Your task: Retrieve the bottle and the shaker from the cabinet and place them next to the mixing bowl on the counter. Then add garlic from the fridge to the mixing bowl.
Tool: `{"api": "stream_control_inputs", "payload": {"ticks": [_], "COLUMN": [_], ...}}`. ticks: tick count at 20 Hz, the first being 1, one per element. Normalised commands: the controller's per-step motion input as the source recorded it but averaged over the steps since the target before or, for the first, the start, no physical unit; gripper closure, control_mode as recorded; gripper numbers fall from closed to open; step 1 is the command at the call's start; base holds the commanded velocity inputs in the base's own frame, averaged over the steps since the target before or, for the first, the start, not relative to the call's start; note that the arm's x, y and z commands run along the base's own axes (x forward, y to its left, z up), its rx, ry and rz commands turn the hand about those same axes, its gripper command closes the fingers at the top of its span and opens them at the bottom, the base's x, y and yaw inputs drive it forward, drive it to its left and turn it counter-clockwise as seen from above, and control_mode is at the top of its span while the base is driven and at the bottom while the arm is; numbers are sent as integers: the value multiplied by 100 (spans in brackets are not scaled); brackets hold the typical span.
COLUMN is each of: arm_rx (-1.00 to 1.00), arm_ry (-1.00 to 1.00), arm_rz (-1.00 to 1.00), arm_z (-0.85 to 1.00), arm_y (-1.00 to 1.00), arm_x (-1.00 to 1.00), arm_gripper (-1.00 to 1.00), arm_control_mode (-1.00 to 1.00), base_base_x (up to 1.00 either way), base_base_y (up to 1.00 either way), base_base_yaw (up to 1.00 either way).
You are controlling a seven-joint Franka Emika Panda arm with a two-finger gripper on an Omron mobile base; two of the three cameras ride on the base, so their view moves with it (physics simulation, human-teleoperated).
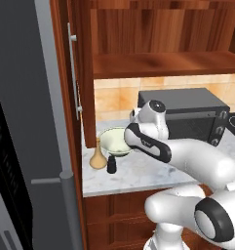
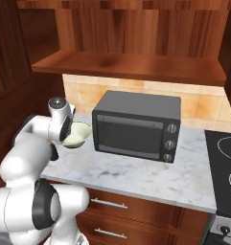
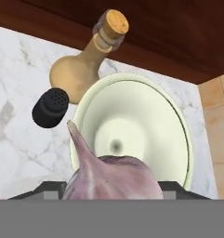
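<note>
My jaws clamped on garlic [image 3: 112, 179], poised above mixing bowl [image 3: 134, 132] near desk's left edge. Bottle [image 3: 85, 65], shaker [image 3: 50, 108] already beside bowl. Last step: lower, release garlic into bowl.

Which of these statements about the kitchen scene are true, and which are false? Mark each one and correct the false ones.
1. The bottle stands on the counter beside the mixing bowl. True.
2. The garlic already lies in the mixing bowl. False: it is held between the jaws above the bowl, which is empty.
3. The shaker is black. True.
4. The bottle has no stopper. False: a cork closes its neck.
5. The toaster oven stands left of the mixing bowl. False: it stands to the bowl's right.
</note>
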Motion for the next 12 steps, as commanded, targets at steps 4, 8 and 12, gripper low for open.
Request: {"api": "stream_control_inputs", "payload": {"ticks": [4,8,12], "arm_rx": [-6,-8,-9], "arm_ry": [0,0,0], "arm_rz": [4,4,3], "arm_z": [-13,-12,-11], "arm_y": [1,6,12], "arm_x": [27,22,13], "arm_gripper": [100,100,100], "arm_control_mode": [-100,-100,-100], "base_base_x": [0,0,0], "base_base_y": [0,0,0], "base_base_yaw": [0,0,0]}}
